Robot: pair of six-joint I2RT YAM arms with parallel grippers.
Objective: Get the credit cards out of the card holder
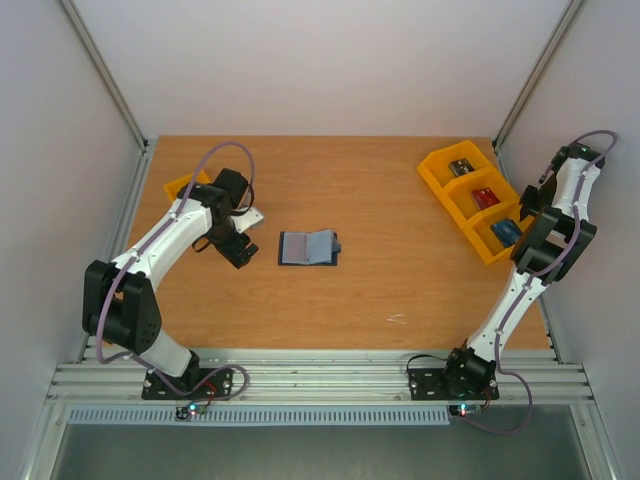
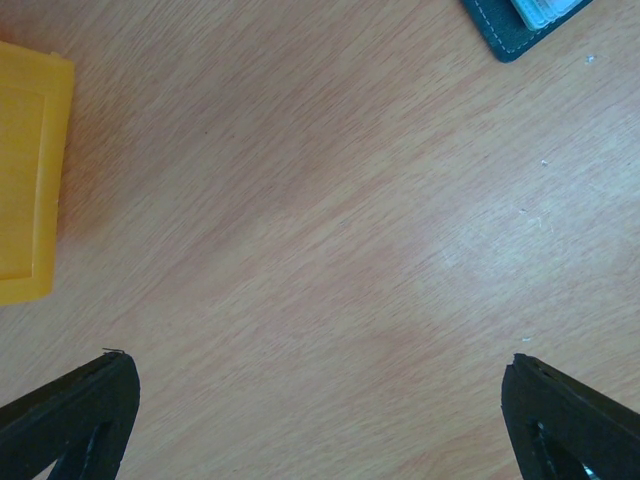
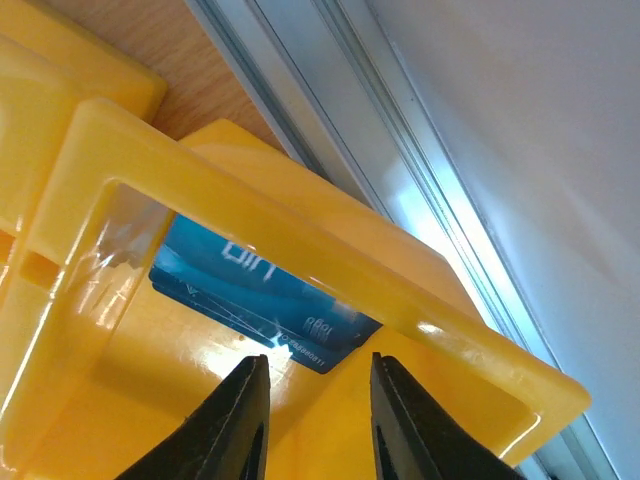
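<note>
The card holder (image 1: 308,247) lies open on the table's middle, its paler sleeves facing up. Just one dark corner of it (image 2: 512,35) shows at the top of the left wrist view. My left gripper (image 1: 240,250) hovers to its left, jaws wide open over bare wood with nothing between them (image 2: 315,400). My right gripper (image 3: 318,385) hangs in the nearest yellow bin (image 3: 330,250) at the far right. Its jaws are slightly apart and empty. A blue credit card (image 3: 250,290) lies on the bin floor just past the fingertips. Dark (image 1: 461,167) and red (image 1: 486,198) cards lie in the other two bins.
The three yellow bins (image 1: 440,180) stand in a row along the right wall. Another yellow bin (image 1: 183,186) sits at the back left, close to my left arm, and its edge (image 2: 25,180) shows in the left wrist view. An aluminium rail (image 3: 330,110) runs beside the right bins.
</note>
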